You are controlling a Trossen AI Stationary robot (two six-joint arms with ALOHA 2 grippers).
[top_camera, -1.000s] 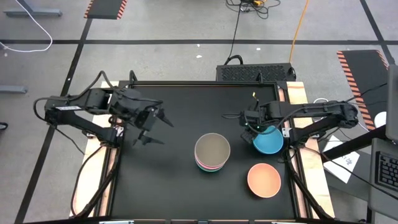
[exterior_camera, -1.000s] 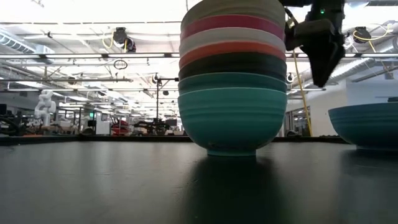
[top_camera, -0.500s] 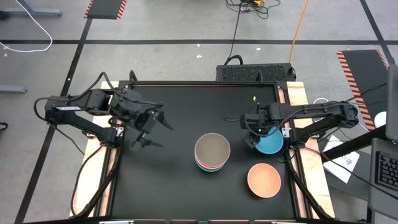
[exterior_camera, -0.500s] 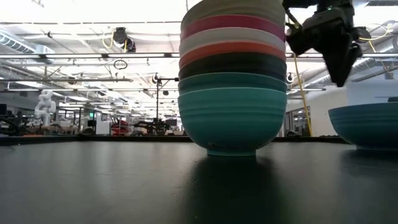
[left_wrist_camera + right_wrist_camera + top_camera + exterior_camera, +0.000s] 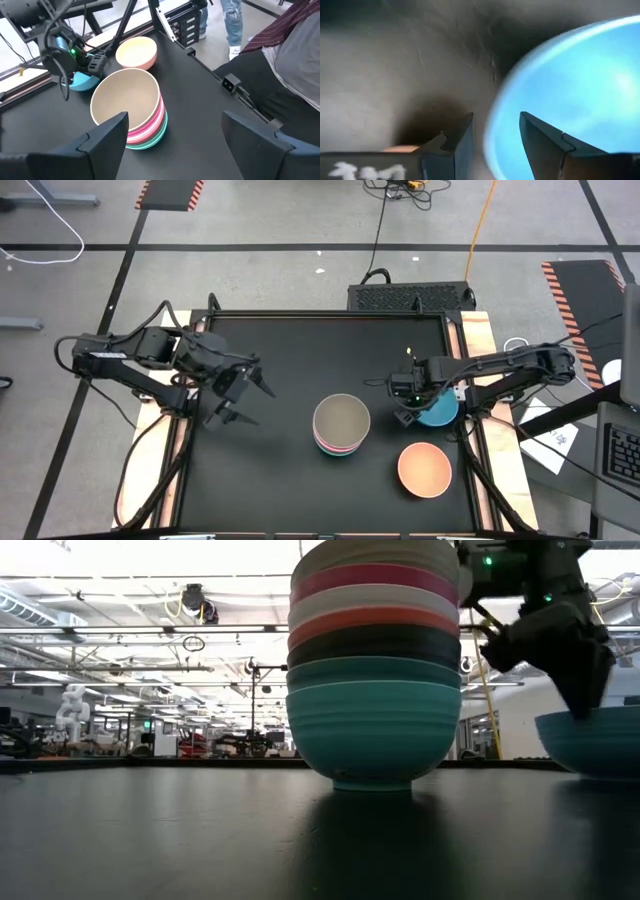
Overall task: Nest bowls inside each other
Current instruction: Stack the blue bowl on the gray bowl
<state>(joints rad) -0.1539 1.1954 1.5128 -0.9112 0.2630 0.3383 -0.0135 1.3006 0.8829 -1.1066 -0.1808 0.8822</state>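
Note:
A stack of nested bowls (image 5: 341,426) stands mid-table, grey-brown on top and turquoise at the bottom (image 5: 375,730); it also shows in the left wrist view (image 5: 131,110). A blue bowl (image 5: 440,410) and a peach-orange bowl (image 5: 425,469) sit singly on the table to its right. My right gripper (image 5: 404,408) is open and pointing down over the blue bowl's left rim (image 5: 492,135), with one finger (image 5: 545,145) inside the bowl and one outside, a gap showing on each side. My left gripper (image 5: 255,402) hangs open left of the stack.
The black tabletop left of and in front of the stack is bare (image 5: 260,480). Raised rails (image 5: 470,470) run along the table's sides. A person's legs (image 5: 232,20) and a grey garment (image 5: 300,55) show beside the table in the left wrist view.
My right gripper has moved toward the table's near edge and come down, from above the blue bowl's far-left side until its fingers stand either side of the left rim. My left gripper has shifted slightly toward the near edge. The bowls have stayed put.

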